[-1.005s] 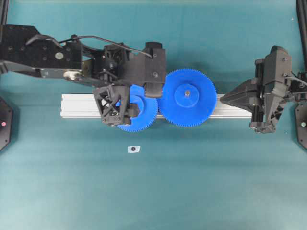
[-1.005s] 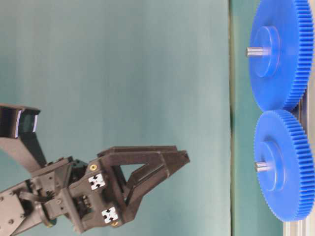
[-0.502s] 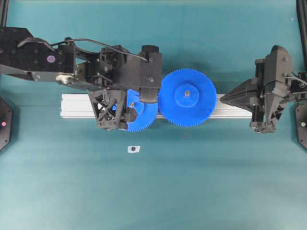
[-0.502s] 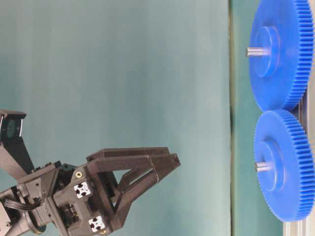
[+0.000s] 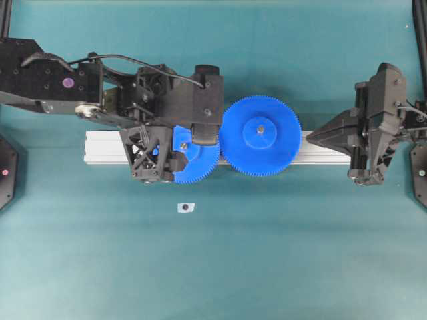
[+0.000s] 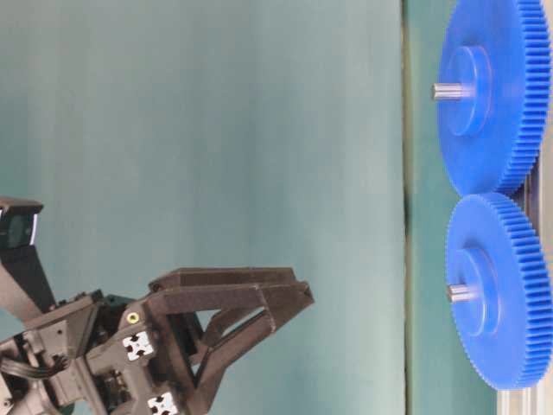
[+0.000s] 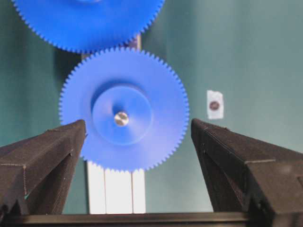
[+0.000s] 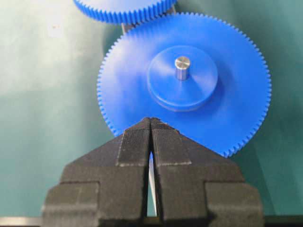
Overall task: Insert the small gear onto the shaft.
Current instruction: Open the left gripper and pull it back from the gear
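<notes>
While the left gripper [image 7: 135, 165] gapes, the small gear [image 7: 124, 109] sits on the shaft [image 7: 121, 118].

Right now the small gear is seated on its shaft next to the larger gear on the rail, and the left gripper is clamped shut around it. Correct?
Not quite. The small gear is on its shaft, meshed beside the larger gear on the rail, but the left gripper is open. The left wrist view shows its fingers standing wide on either side, clear of the gear's teeth.
</notes>
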